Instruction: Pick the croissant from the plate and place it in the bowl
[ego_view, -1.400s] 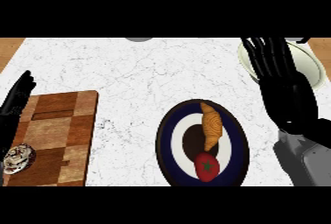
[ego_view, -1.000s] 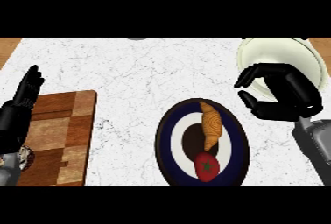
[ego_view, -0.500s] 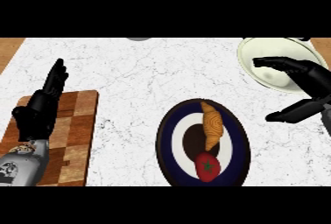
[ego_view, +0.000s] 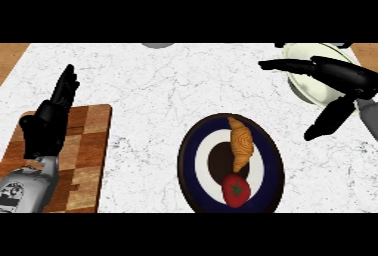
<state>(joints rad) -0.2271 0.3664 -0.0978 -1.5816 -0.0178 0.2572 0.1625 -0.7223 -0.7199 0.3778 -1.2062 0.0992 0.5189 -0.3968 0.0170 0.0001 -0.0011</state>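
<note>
A golden croissant (ego_view: 241, 142) lies on the dark blue plate (ego_view: 190, 170) with a white ring, low in the middle of the counter. A red tomato (ego_view: 235, 190) sits on the same plate, just below the croissant. The pale bowl (ego_view: 304, 65) stands at the upper right, partly hidden by my right hand (ego_view: 341, 75). That hand hovers over the bowl's near side, open, fingers stretched left and thumb pointing down. It is right of and above the croissant, apart from it. My left hand (ego_view: 46, 124) rests open at the left, fingers up, over the wooden board.
A wooden cutting board (ego_view: 85, 155) lies at the lower left under my left forearm. A grey object (ego_view: 156, 45) peeks in at the counter's far edge. White marble counter stretches between the board and the plate.
My right hand has opened from a curled pose and swung up over the bowl. My left hand has risen over the board. Croissant and plate have not moved.
</note>
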